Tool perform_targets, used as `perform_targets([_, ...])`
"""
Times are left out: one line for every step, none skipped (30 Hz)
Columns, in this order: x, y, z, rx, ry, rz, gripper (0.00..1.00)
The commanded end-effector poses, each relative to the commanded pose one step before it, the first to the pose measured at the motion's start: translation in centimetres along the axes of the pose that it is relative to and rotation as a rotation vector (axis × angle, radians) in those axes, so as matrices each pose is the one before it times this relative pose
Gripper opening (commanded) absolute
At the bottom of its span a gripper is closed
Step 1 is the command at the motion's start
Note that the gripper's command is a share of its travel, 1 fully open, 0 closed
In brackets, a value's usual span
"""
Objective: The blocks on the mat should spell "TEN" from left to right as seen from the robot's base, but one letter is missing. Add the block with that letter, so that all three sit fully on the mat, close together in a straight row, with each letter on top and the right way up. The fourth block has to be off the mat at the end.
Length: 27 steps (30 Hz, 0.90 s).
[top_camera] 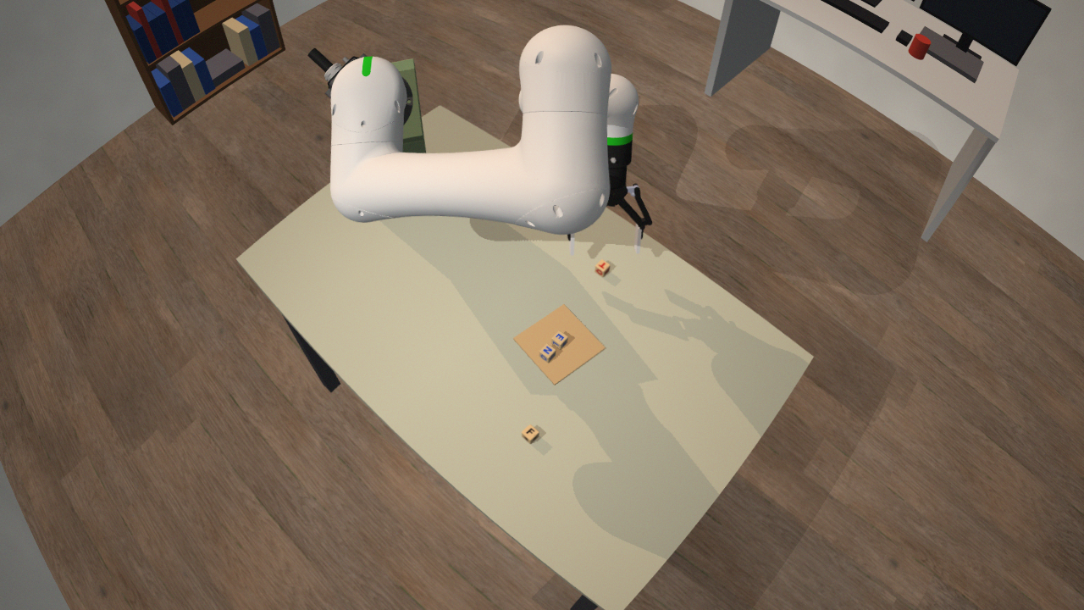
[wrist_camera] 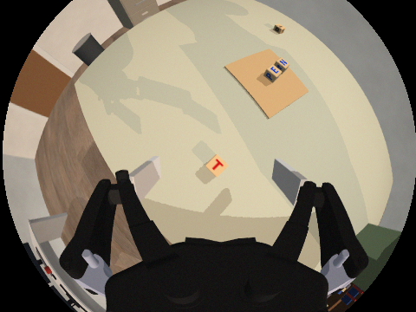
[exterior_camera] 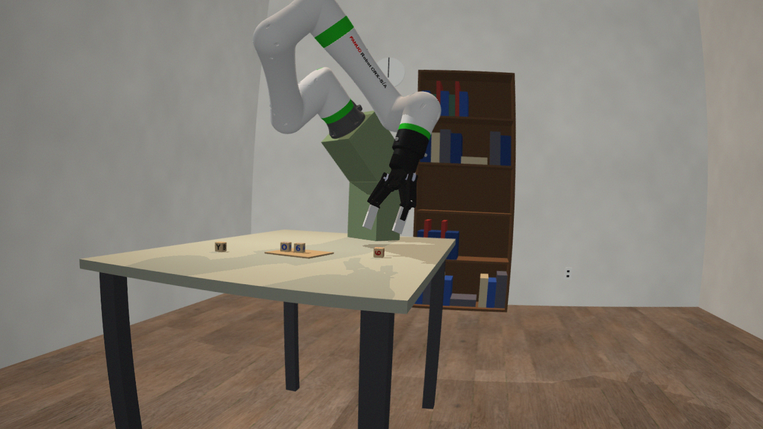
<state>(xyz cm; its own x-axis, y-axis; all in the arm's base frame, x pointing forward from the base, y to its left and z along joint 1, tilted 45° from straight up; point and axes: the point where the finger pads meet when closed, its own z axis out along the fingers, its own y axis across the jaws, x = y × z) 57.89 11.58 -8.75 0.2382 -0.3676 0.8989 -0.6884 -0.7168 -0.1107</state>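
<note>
A tan mat (top_camera: 563, 348) lies mid-table with two blue-lettered blocks on it, E (top_camera: 560, 339) and N (top_camera: 548, 351), touching in a row. A block with a red T on top (top_camera: 602, 268) sits off the mat near the table's far edge; it also shows in the wrist view (wrist_camera: 215, 166) and in the side view (exterior_camera: 378, 252). A block with a dark F on top (top_camera: 531, 434) sits off the mat on the other side. My gripper (top_camera: 604, 244) (exterior_camera: 382, 219) is open and empty, hovering well above the T block, its fingers wide on either side (wrist_camera: 217, 176).
The green robot pedestal (exterior_camera: 368, 176) stands at the table's back. A bookshelf (exterior_camera: 462, 186) stands behind the table. A desk (top_camera: 894, 60) stands off to the side. The table edge (top_camera: 682, 250) runs close to the T block.
</note>
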Motion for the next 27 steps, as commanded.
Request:
perform_targets([-0.009, -0.011, -0.016, 0.0002, -0.0002, 0.00009, 1.0])
perform_targets([0.0, 0.0, 0.0, 0.0, 0.0, 0.0, 1.0])
perform_targets([0.0, 0.0, 0.0, 0.0, 0.0, 0.0, 1.0])
perform_targets([0.0, 0.0, 0.0, 0.0, 0.0, 0.0, 1.0])
perform_targets([0.0, 0.0, 0.0, 0.0, 0.0, 0.0, 1.0])
perform_targets([0.0, 0.0, 0.0, 0.0, 0.0, 0.0, 1.0])
perform_targets([0.0, 0.0, 0.0, 0.0, 0.0, 0.0, 1.0])
perform_targets([0.0, 0.0, 0.0, 0.0, 0.0, 0.0, 1.0])
perform_targets([0.0, 0.0, 0.0, 0.0, 0.0, 0.0, 1.0])
perform_targets([0.07, 0.019, 0.016, -0.00002, -0.00022, 0.00007, 1.0])
perform_targets([0.429, 0.117, 0.099, -0.00014, -0.00131, 0.00043, 1.0])
perform_targets([0.988, 0.291, 0.221, -0.00026, -0.0028, 0.00095, 1.0])
perform_targets([1.596, 0.531, 0.337, -0.00027, -0.00393, 0.00143, 1.0])
perform_targets([2.125, 0.826, 0.404, -0.00011, -0.00408, 0.00165, 1.0])
perform_targets([1.598, 0.713, 0.266, 0.00007, -0.00216, 0.00101, 1.0])
perform_targets([0.883, 0.429, 0.132, 0.00008, -0.00085, 0.00045, 1.0])
perform_targets([0.0, 0.0, 0.0, 0.0, 0.0, 0.0, 1.0])
perform_targets([0.0, 0.0, 0.0, 0.0, 0.0, 0.0, 1.0])
perform_targets([2.601, 1.421, 0.325, 0.00035, -0.00101, 0.00082, 1.0])
perform_targets([1.179, 0.725, 0.112, 0.00018, 0.00033, 0.00007, 1.0])
perform_targets([0.858, 0.563, 0.067, 0.00013, 0.00057, -0.00009, 1.0])
perform_targets([0.968, 0.672, 0.059, 0.00013, 0.001, -0.00026, 1.0])
perform_targets([0.926, 0.682, 0.039, 0.00009, 0.00133, -0.00043, 1.0])
perform_targets([0.704, 0.545, 0.018, 0.00004, 0.00127, -0.00046, 1.0])
perform_targets([0.0, 0.0, 0.0, 0.0, 0.0, 0.0, 1.0])
perform_targets([1.701, 1.422, -0.007, -0.00004, 0.00408, -0.00165, 1.0])
perform_targets([1.065, 0.975, -0.042, -0.00018, 0.00337, -0.00151, 1.0])
